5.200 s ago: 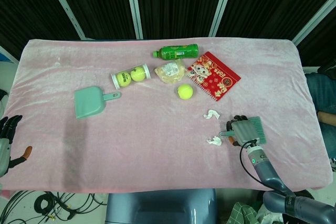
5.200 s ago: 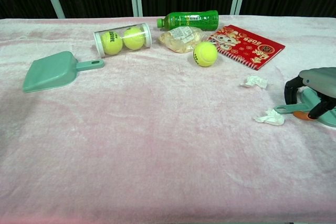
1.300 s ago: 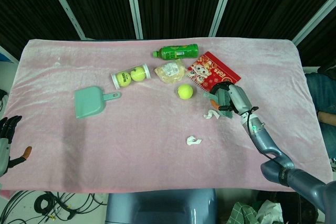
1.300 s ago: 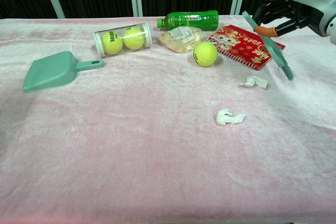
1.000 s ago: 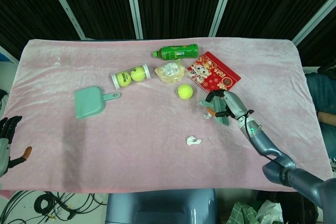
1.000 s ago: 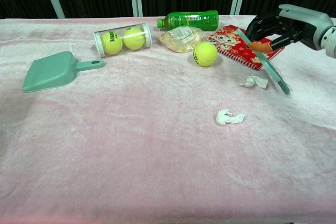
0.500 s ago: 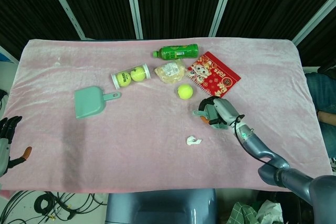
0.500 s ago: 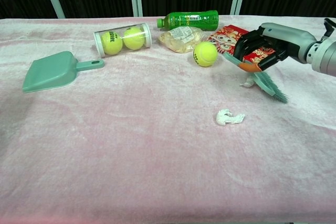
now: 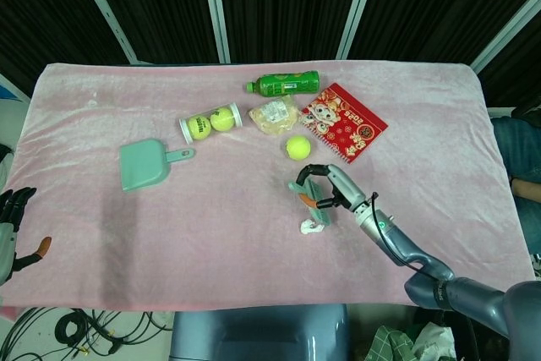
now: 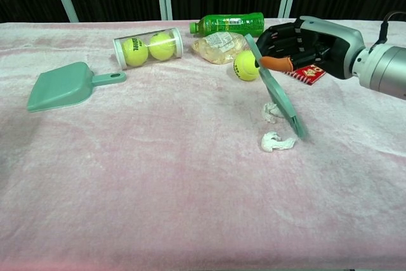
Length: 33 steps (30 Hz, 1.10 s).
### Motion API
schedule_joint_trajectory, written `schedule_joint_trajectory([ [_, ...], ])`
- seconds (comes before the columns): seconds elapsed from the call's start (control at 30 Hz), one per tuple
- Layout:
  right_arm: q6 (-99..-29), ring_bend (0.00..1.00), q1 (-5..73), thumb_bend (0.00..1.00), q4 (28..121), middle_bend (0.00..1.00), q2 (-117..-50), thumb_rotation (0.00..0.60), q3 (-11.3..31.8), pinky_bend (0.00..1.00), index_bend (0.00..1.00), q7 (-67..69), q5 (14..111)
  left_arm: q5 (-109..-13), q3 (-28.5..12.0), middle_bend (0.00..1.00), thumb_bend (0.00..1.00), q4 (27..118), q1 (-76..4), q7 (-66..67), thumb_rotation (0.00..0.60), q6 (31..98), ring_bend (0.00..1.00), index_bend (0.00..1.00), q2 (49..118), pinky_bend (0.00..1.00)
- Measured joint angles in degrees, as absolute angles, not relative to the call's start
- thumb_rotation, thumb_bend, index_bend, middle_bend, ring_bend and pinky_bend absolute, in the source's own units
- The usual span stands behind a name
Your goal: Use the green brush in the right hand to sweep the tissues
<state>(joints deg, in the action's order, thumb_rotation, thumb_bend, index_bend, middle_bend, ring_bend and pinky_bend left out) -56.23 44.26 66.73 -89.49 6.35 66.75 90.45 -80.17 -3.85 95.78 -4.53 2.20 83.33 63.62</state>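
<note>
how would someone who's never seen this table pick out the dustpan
On the pink cloth, look toward the left half, away from the bottle and red booklet. Just below and left of the clear tube of tennis balls lies the dustpan: a flat, pale green scoop with a short handle pointing right. Nothing else on that side is green and flat.

The red booklet (image 9: 344,123) reads "2026"; other labels are illegible.

Dustpan (image 10: 60,85), ball tube (image 10: 148,47), bottle (image 10: 229,24), booklet (image 9: 343,121).
</note>
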Motion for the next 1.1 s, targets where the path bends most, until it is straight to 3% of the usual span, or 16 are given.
schedule_joint_trajectory([
  [0.47, -65.39, 0.33, 43.38, 0.49, 76.52, 0.61, -85.71, 0.600, 6.23, 0.19, 0.80, 76.16, 94.68, -80.13, -3.82, 0.08, 0.31, 95.86, -4.50, 1.88, 0.600, 83.27, 0.01, 0.10, 63.50, 0.00],
  [0.87, -60.88, 0.34, 40.92, 0.49, 77.62, 0.62, -85.68, 0.600, 6.53, 0.19, 0.80, 38.69, 85.57, -80.05, -3.82, 0.08, 0.31, 95.98, -4.47, 2.39, 0.600, 83.39, 0.01, 0.10, 63.65, 0.00],
  [1.1, -57.25, 0.36, 40.46, 0.49, 76.31, 0.65, -89.23, 0.600, 6.24, 0.19, 0.82, 27.50, 81.26, -79.97, -3.82, 0.08, 0.31, 96.00, -4.42, 2.13, 0.600, 83.36, 0.01, 0.10, 63.56, 0.00],
])
